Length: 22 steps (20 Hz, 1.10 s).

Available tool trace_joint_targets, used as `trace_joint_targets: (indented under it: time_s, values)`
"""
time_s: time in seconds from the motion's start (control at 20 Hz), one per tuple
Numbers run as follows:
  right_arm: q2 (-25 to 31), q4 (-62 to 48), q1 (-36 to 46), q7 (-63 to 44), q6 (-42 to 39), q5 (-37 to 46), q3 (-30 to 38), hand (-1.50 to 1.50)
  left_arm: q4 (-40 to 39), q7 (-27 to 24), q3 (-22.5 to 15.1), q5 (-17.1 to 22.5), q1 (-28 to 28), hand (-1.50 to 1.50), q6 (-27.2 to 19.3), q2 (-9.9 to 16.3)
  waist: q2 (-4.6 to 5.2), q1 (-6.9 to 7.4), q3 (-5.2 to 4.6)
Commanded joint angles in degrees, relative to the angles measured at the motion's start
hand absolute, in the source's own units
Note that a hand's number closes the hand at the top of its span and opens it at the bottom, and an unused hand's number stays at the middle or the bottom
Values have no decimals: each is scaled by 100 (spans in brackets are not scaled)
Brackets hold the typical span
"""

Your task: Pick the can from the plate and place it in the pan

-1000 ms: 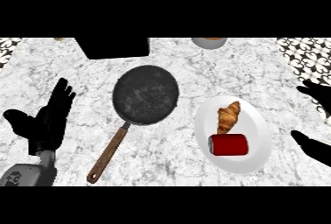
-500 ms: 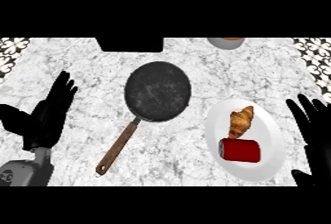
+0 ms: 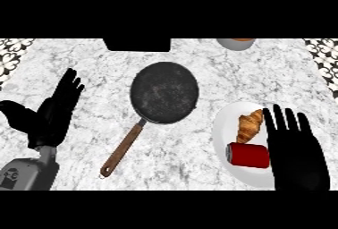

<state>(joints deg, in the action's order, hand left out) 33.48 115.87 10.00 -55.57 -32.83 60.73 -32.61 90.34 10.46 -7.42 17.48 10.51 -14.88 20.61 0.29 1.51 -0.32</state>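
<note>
Fingers (image 3: 285, 120) of the right hand (image 3: 297, 154) are seen straight and spread, pointing to the top of the frame, nothing held. The hand lies over the right part of the round white plate (image 3: 228, 117), just beside the red cylindrical can (image 3: 249, 155); contact cannot be confirmed.

Can is noted lying on its side on the plate, lower right of frame, below a golden croissant (image 3: 249, 125).

Step judged: approach, grasp not yet made. Next called for: fingers curled round the can, lift, carry up-left to the round black pan with brown handle (image 3: 163, 92) at centre of the marble tabletop (image 3: 99, 71).

Left hand (image 3: 52, 114) rests open at left edge.
</note>
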Motion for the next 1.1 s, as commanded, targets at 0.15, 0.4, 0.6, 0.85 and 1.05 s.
trace_joint_targets:
  time_s: [0.15,0.4,0.6,0.85,1.05]
  values:
    - [-1266,-773,97,-1278,-1447,170,-294,-150,10,52,9,-86,63,0,-157,-142,-29,-87,19]
    - [-1723,-1103,369,-1333,-2175,680,-365,-150,-136,-136,285,71,-98,0,146,79,-27,-61,6]
    - [-1970,-1426,262,-1343,-2391,1408,-651,-150,-136,105,290,108,27,0,170,112,-39,-135,14]
    - [-2947,-1979,638,-1275,-2578,2097,-602,-150,-133,-52,371,155,-22,0,303,60,-31,-105,23]
    - [-3315,-2723,893,-1158,-2312,2204,-434,-150,-64,-97,232,-99,-152,0,192,-75,-23,-85,30]
